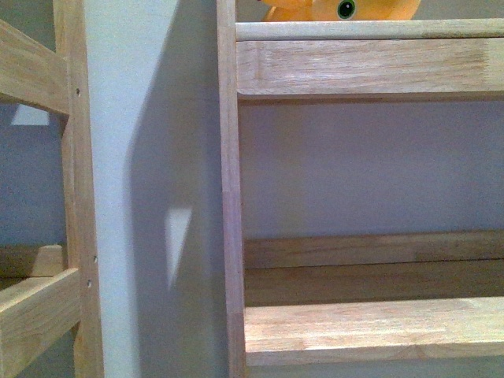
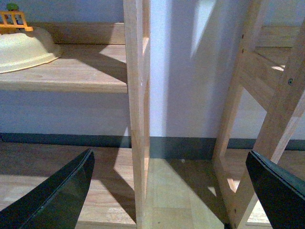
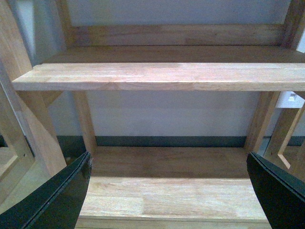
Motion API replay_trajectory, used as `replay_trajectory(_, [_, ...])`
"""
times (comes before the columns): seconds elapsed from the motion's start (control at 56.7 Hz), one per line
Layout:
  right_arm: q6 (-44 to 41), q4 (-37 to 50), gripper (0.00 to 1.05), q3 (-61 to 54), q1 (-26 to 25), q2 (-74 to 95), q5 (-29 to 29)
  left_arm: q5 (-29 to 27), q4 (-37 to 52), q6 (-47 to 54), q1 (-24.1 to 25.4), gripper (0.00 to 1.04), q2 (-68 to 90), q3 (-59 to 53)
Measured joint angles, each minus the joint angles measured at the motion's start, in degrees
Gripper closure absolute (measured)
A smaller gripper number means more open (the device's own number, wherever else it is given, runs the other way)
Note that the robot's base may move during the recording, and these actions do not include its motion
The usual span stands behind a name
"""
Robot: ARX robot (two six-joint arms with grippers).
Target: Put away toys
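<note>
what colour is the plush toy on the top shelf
Yellow-orange, with a black-and-green eye; the plush toy shows best in the front view.

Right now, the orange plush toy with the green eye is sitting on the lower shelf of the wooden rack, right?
Not quite. The orange plush toy with the green eye sits on the upper shelf of the wooden rack, as the front view shows; the lower shelf is bare there.

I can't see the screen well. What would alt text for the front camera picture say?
A yellow-orange plush toy with a black-and-green eye peeks over the top shelf of a pale wooden rack against a grey wall. The lower shelf holds nothing visible, and part of a second rack stands at the left. No arm or pincer shows.
</note>
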Motion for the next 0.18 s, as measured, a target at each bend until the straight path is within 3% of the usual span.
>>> replay_trajectory(0.177, [0.0,0.0,0.07,0.0,0.0,0.0,0.0,0.0,0.0,0.0,0.0,0.06,0.0,0.0])
